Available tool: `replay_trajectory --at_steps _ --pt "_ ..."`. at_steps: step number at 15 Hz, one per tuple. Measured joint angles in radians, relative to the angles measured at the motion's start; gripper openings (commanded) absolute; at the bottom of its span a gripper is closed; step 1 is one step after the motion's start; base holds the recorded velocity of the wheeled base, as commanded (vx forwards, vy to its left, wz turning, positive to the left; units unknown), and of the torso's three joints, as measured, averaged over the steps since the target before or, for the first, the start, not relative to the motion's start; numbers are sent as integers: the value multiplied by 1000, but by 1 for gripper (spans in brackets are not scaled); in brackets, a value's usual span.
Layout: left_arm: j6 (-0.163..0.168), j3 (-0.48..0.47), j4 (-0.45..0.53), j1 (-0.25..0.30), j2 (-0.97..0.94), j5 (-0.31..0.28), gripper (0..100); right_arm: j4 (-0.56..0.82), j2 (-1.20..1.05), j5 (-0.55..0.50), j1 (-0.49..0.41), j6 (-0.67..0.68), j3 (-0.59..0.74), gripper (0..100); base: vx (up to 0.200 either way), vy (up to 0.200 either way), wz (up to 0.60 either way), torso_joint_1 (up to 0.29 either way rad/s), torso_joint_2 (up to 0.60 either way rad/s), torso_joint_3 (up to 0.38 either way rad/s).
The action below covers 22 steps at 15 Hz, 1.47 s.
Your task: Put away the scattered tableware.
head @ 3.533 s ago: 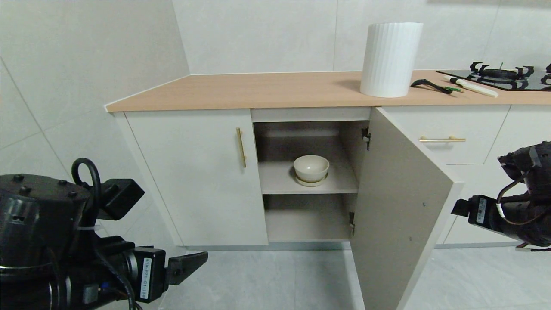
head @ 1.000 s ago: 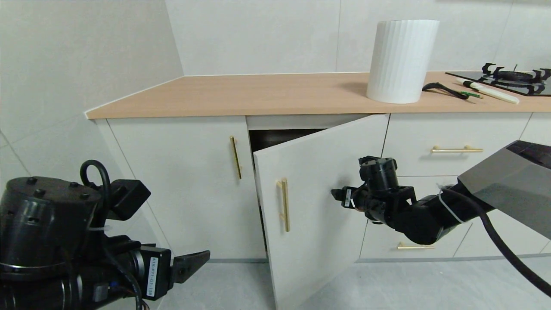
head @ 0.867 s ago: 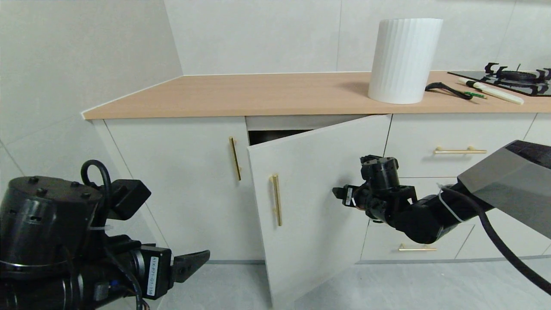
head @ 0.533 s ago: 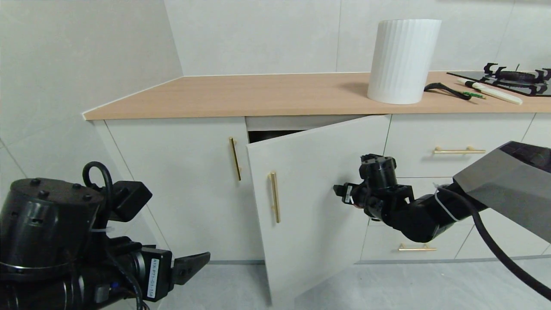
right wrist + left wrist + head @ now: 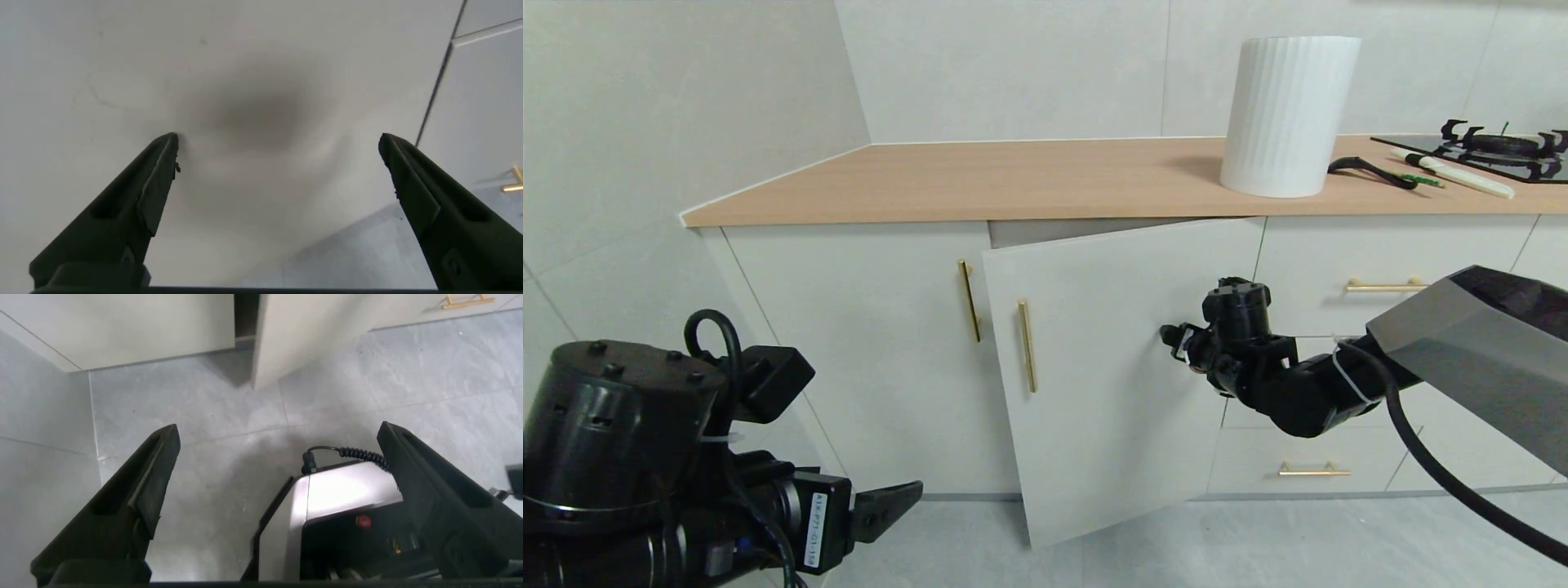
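Right end effector (image 5: 1174,339), fingers spread, sits against the nearly shut cabinet door (image 5: 1094,384); I'd push slowly and squarely until it seats flush, without slamming.

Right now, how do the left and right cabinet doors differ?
The left cabinet door lies flush with the cabinet front; the right cabinet door stands ajar, its handle edge swung out. The left door's handle sits near its right edge, the right door's handle near its left edge. The open right gripper is close up at the right door's face, not the left's. Both are plain white with vertical gold bar handles.
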Motion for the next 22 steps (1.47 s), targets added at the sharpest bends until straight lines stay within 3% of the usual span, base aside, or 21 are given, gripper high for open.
replay_trajectory --at_steps 12,22 --pt "0 4 0 0 2 0 100 -54 131 -170 -41 22 -167 100 0 0 0 0 0 0" --pt "0 6 0 0 2 0 100 -53 145 -171 -47 21 -179 100 0 0 0 0 0 0"
